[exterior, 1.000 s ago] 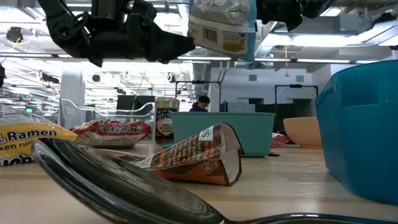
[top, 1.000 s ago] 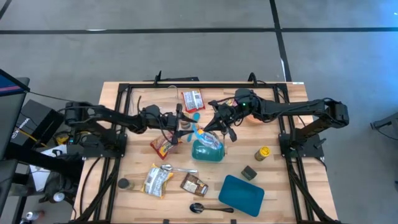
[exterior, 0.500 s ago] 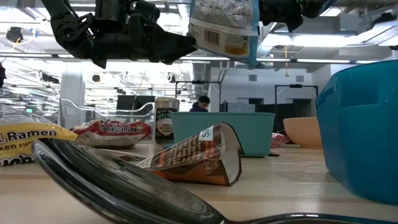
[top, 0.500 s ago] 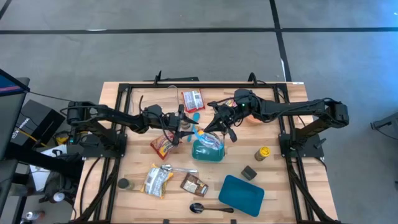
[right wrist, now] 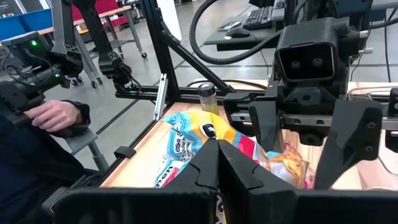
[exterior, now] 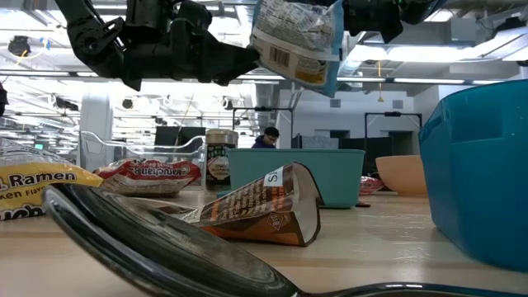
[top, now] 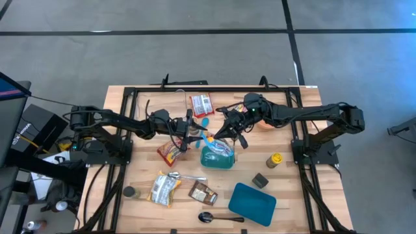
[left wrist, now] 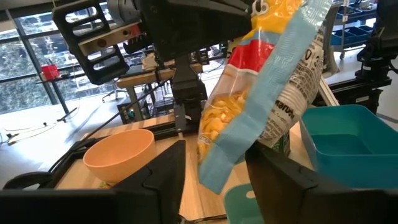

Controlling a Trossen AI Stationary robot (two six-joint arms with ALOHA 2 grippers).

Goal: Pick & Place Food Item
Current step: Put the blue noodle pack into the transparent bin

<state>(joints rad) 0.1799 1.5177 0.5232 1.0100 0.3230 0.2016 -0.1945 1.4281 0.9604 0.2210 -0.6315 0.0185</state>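
Note:
A snack bag (left wrist: 249,106) with yellow pieces, a red patch and a blue sealed edge hangs in the air over a teal container (top: 218,158) at the table's middle. My right gripper (top: 222,132) reaches in from the table's right and is shut on the bag's upper end. My left gripper (left wrist: 214,180) comes level from the table's left. It is open, with one finger on either side of the bag's lower blue edge (left wrist: 217,168), and a gap shows on both sides. In the low view the bag (exterior: 295,37) hangs at the top. My right gripper pinches the bag's upper end (right wrist: 208,138) between its two shut fingers. It comes from the table's right, slanting a little downward. The bag hangs below the fingers, tilted, clear of the teal container and the table.
An orange bowl (top: 265,123) stands behind my right gripper. A red packet (top: 201,104) lies at the far middle. Several packets (top: 164,187), a blue tray (top: 252,200), a spoon (top: 218,218), a yellow bottle (top: 275,159) and a dark block (top: 260,180) lie nearer the front.
The bag has tipped a little in my right gripper's hold; its lower end now hangs more slanted than before. Both arms have stayed where they were.

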